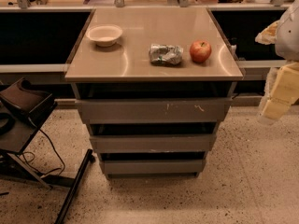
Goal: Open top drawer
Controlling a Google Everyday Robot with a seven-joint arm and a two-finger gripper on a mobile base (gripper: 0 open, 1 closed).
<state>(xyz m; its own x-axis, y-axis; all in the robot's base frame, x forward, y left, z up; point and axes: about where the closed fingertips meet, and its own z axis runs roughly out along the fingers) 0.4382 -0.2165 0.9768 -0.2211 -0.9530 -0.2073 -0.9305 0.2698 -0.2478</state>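
The top drawer [140, 111] is the widest of three grey metal drawer fronts under the counter top [140, 62]. It has small pale scratches right of centre, and a dark gap shows above it. My gripper [274, 107], pale and yellowish, hangs at the right edge of the view. It is to the right of the drawer's right end, apart from it and holding nothing that I can see.
On the counter stand a white bowl [104, 34], a crumpled silver bag [165, 54] and a red apple [200, 51]. Two narrower drawers [152, 143] sit below the top one. A black stand with cables [23, 120] stands on the floor at the left.
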